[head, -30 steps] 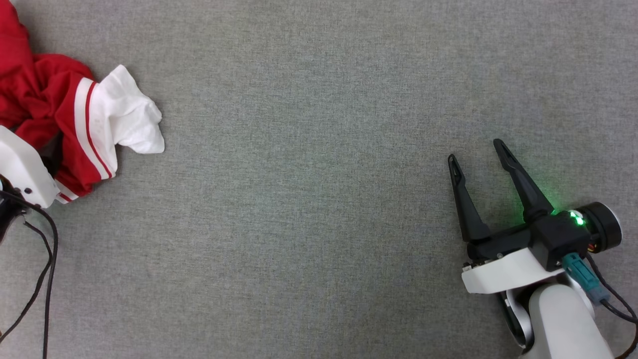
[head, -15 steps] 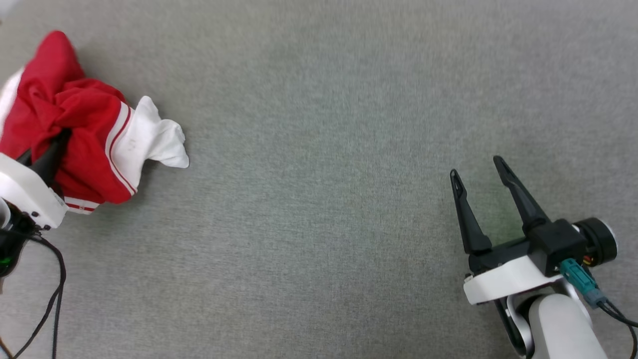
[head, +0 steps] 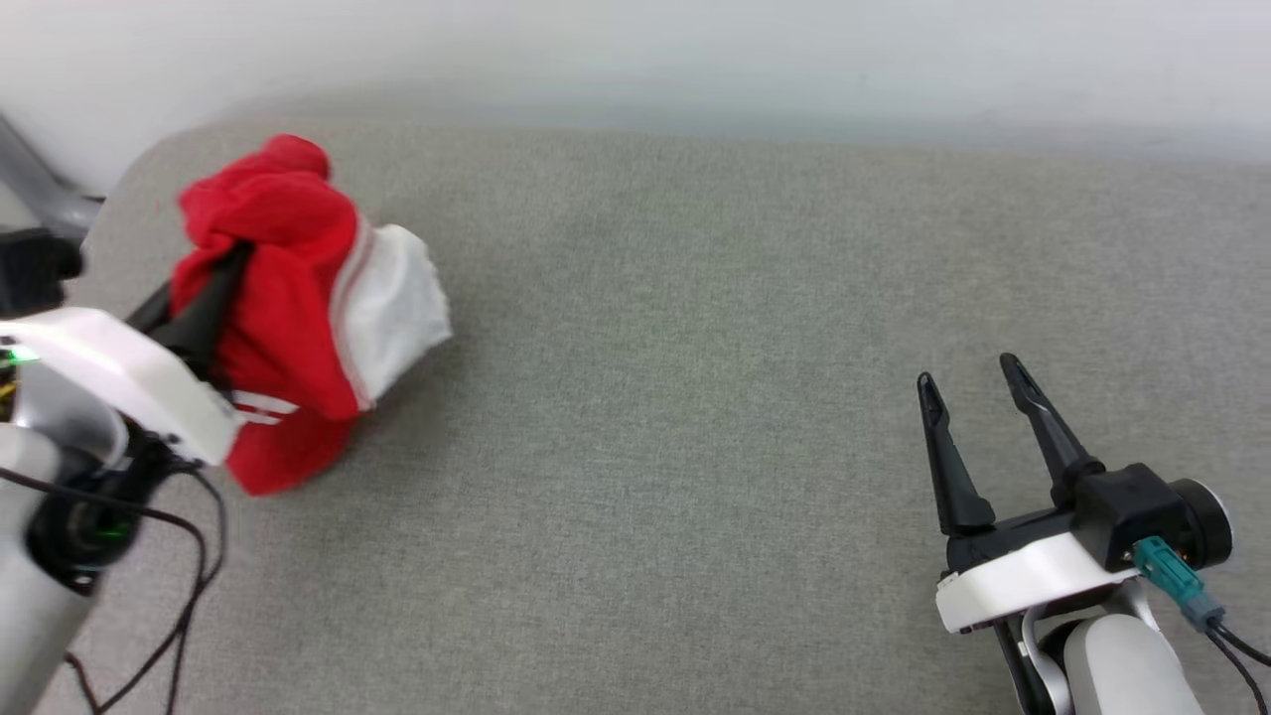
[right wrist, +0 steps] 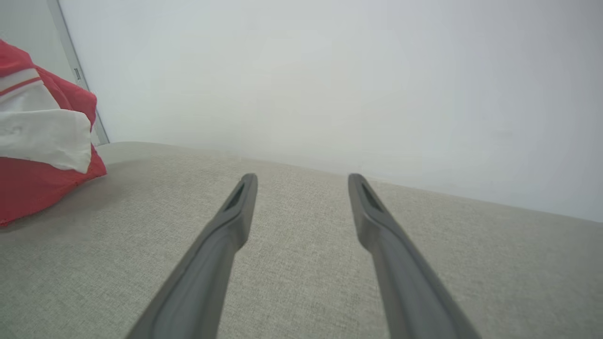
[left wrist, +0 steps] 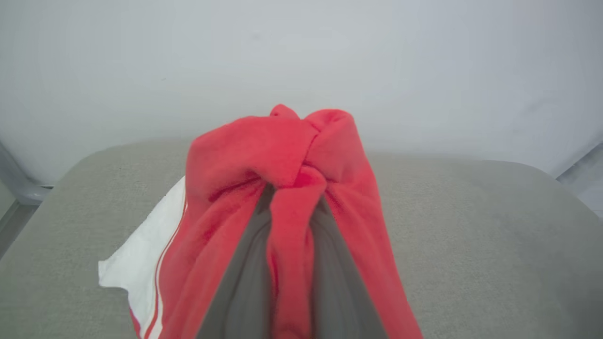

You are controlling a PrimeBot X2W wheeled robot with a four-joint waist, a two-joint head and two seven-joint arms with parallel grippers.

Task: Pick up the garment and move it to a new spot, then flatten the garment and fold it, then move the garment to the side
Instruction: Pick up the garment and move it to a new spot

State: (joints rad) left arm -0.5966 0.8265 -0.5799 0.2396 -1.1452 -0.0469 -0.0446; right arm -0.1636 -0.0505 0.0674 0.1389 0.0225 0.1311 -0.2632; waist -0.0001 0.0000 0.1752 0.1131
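Note:
The garment (head: 288, 298) is a bunched red shirt with a white sleeve and striped trim, lifted above the grey table at the far left. My left gripper (head: 233, 253) is shut on a fold of its red cloth. In the left wrist view the cloth (left wrist: 292, 188) is pinched between the two fingers and drapes over them, hiding the tips. My right gripper (head: 971, 375) stands open at the lower right, nothing between its fingers. In the right wrist view the garment (right wrist: 42, 141) hangs at the left edge, well away from the right gripper (right wrist: 301, 181).
The grey cloth-covered table (head: 675, 397) spreads across the middle between the two arms. Its far edge meets a pale wall (head: 635, 60). A grey metal post (head: 40, 189) stands at the far left corner. Black cables (head: 189, 586) hang from my left wrist.
My left gripper has shut on the garment and lifted it off the table, moving it rightward. The camera has tilted up, bringing the wall into view. The right gripper stays open.

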